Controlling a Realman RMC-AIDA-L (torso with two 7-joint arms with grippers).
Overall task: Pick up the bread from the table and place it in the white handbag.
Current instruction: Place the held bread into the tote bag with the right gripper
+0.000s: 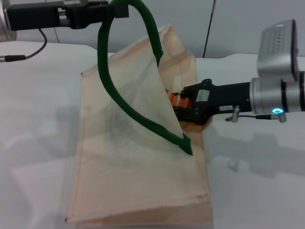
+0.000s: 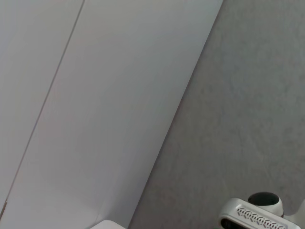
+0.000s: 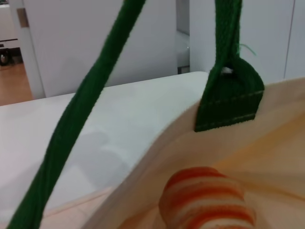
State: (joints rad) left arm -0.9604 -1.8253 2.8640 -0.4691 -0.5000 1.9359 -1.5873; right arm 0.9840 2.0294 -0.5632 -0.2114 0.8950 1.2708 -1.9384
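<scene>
The white handbag point(image 1: 124, 181) lies on the table point(image 1: 33, 95) with its mouth toward the far right. My left gripper point(image 1: 112, 10) is at the top, shut on one dark green handle point(image 1: 107, 81), and holds it up so the upper side of the bag is lifted. My right gripper point(image 1: 177, 102) reaches in from the right at the bag's mouth, closing on the bread point(image 1: 175, 99), whose orange stripes show just behind the lifted fabric. In the right wrist view the bread point(image 3: 207, 198) sits just inside the bag's rim point(image 3: 157, 148), below the green handle point(image 3: 71, 129).
The table's far edge runs behind the bag, with a wall and panels beyond it. A cable point(image 1: 33, 52) hangs from my left arm. The left wrist view shows wall, floor and part of a white device.
</scene>
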